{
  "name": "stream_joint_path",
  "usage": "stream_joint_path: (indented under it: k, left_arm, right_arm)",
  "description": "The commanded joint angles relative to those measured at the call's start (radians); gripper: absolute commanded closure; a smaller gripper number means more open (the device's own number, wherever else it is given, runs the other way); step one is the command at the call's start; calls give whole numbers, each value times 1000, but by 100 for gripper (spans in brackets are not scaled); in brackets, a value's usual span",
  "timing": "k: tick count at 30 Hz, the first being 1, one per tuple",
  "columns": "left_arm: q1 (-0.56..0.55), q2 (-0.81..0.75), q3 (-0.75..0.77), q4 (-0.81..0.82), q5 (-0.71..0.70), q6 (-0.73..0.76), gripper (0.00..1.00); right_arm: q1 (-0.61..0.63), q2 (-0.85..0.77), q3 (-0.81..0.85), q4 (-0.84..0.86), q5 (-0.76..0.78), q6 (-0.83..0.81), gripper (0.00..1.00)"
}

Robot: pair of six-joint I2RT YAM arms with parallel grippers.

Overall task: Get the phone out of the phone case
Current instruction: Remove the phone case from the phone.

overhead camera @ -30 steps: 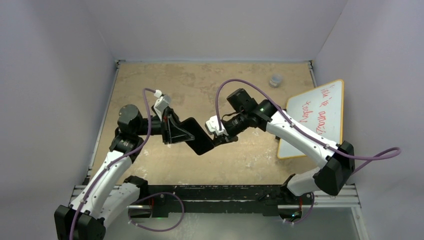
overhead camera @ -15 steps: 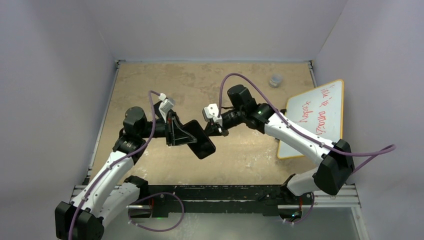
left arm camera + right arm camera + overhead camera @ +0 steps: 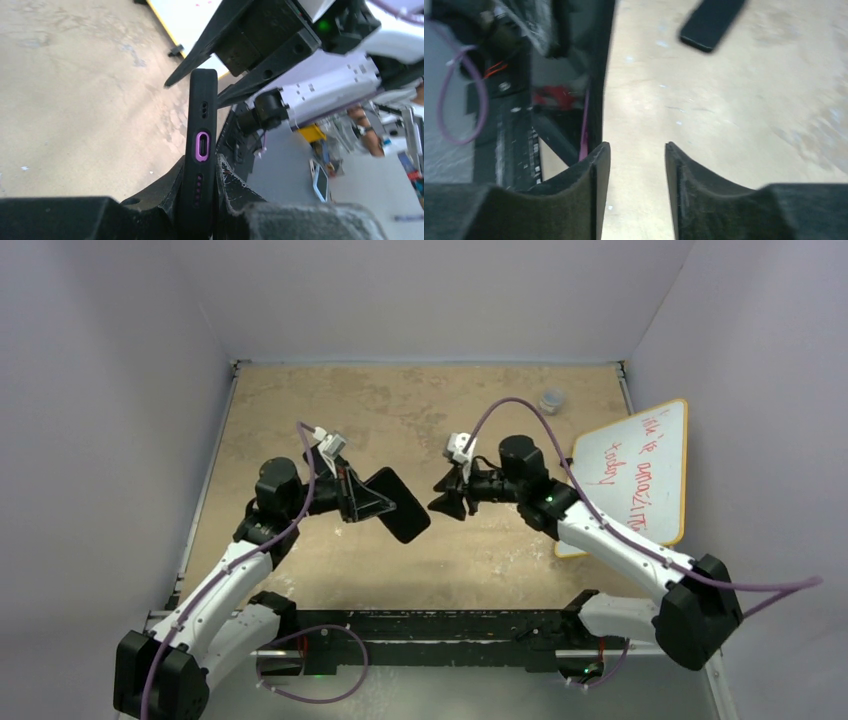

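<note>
Cased phone (image 3: 402, 508) in air over middle of table (image 3: 400, 410), clamped in left gripper (image 3: 368, 502), free end pointing right. Right gripper (image 3: 447, 502) just right of that end, level with it, not touching; jaws apart, empty. Likely next grasp

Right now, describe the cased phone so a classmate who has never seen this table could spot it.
Start at the sandy table, then find the left gripper near its middle. The phone is the black slab clamped there; unlike the orange-rimmed whiteboard, it is dark and unmarked.
</note>
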Motion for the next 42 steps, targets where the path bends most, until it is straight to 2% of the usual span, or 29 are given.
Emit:
stream_joint_path:
  k: [1, 7, 8, 10, 13, 16, 19, 22, 25, 33, 42]
  left_arm:
    - [10, -21, -32, 139, -175, -134, 100]
    - [10, -61, -121, 257, -350, -340, 100]
    - [10, -65, -134, 281, -368, -372, 100]
    - [10, -73, -152, 315, -400, -429, 100]
    - [10, -80, -183, 372, -444, -502, 100]
    - [10, -80, -224, 455, -474, -580, 100]
    - [10, -58, -246, 564, -458, -639, 100]
    - [10, -53, -270, 646, -451, -676, 100]
    - [10, -62, -276, 678, -454, -689, 100]
    - [11, -65, -285, 728, -447, -711, 100]
    - [10, -53, -324, 849, -479, -784, 100]
  right_arm:
    - [-44, -118, -121, 198, 267, 271, 49]
    - [-44, -167, -261, 376, 319, 455, 41]
    - [-43, -166, -273, 395, 318, 483, 35]
    - [-42, -166, -307, 457, 315, 551, 31]
    - [-40, -169, -382, 600, 290, 637, 31]
    - [-40, -154, -406, 662, 255, 672, 31]
    - [-40, -127, -434, 747, 228, 717, 31]
    - [-41, -99, -476, 920, 240, 807, 32]
    - [-37, -47, -478, 1036, 240, 880, 33]
    - [-34, 35, -487, 1236, 242, 1022, 38]
    - [-32, 44, -495, 1315, 230, 1075, 38]
